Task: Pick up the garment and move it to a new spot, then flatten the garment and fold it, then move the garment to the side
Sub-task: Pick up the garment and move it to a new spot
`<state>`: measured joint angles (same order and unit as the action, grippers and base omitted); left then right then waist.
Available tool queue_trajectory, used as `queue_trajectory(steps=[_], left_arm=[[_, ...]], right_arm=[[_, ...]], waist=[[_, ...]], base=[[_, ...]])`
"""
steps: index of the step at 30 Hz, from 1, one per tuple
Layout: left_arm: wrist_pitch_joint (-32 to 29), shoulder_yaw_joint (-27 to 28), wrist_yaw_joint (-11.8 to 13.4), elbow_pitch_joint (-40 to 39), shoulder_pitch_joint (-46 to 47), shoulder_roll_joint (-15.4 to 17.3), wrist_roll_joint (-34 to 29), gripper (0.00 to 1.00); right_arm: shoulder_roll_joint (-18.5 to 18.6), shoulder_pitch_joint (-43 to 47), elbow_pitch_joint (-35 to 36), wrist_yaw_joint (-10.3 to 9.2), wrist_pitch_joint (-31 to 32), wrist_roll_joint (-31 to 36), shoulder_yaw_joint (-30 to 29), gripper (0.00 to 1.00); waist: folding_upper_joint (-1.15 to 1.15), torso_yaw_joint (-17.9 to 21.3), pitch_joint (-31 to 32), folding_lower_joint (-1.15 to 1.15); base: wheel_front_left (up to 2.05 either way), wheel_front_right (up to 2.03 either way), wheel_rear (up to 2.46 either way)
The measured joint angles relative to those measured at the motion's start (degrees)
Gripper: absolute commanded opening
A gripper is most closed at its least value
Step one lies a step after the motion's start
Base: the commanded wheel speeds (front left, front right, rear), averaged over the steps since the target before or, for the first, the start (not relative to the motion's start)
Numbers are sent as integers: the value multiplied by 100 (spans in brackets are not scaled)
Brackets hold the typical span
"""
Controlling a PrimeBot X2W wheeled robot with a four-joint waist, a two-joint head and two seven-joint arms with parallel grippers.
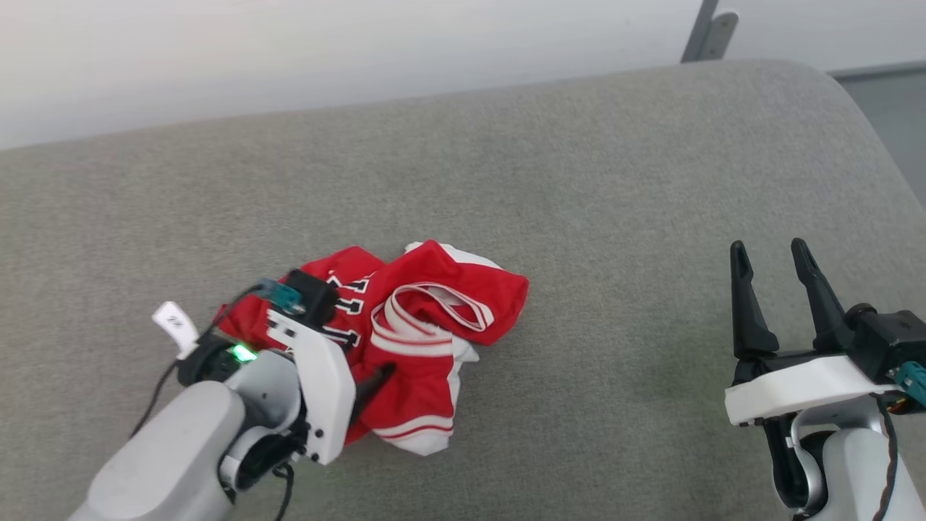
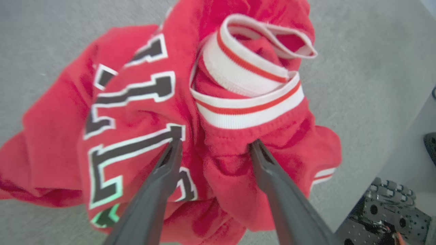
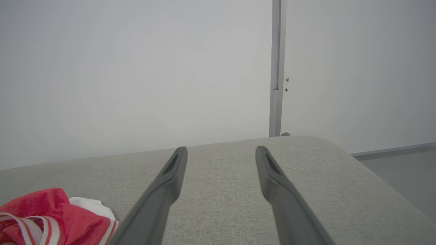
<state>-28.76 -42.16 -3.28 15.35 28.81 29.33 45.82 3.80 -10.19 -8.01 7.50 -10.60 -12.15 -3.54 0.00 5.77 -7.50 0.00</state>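
The garment [image 1: 427, 318], a red jersey with white-and-red striped trim and black white-outlined lettering, lies crumpled in a heap on the grey cushion [image 1: 579, 181]. My left gripper [image 1: 372, 376] is at its near left side. In the left wrist view the left gripper [image 2: 216, 144] is open, both fingertips hovering above the garment [image 2: 136, 112] with nothing between them, just below the striped trim. My right gripper [image 1: 767, 248] hovers open and empty far to the right. Its wrist view has the right gripper [image 3: 220, 150] over bare cushion, with the garment [image 3: 51, 211] at the lower left.
The cushion's rounded far edge meets a pale wall [image 1: 289, 51], where a grey post [image 1: 705, 32] stands at the right. The cushion curves away at the far right [image 1: 868, 130]. My dark base [image 2: 385, 211] shows beyond the cushion's near edge.
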Motion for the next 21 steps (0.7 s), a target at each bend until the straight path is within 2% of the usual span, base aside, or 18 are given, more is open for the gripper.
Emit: queue_trajectory(steps=[9,12,21], left_arm=[[716,389,204,-547,-463,375,26,100],[1131,550,287,-744,-695,493,-14,100],[2536,1165,742,-1227,-1569,758,-100,100]], right_arm=[[56,120,23,1,99,-1,-57,100],[86,169,35,0,121,0,-76,100],[88,455,115,0,202,-1,-162,100]], waist=[[0,-234,285,0],[0,-317,402,0],[0,-540,745,0]], base=[[0,0,0],[0,0,0],[0,0,0]])
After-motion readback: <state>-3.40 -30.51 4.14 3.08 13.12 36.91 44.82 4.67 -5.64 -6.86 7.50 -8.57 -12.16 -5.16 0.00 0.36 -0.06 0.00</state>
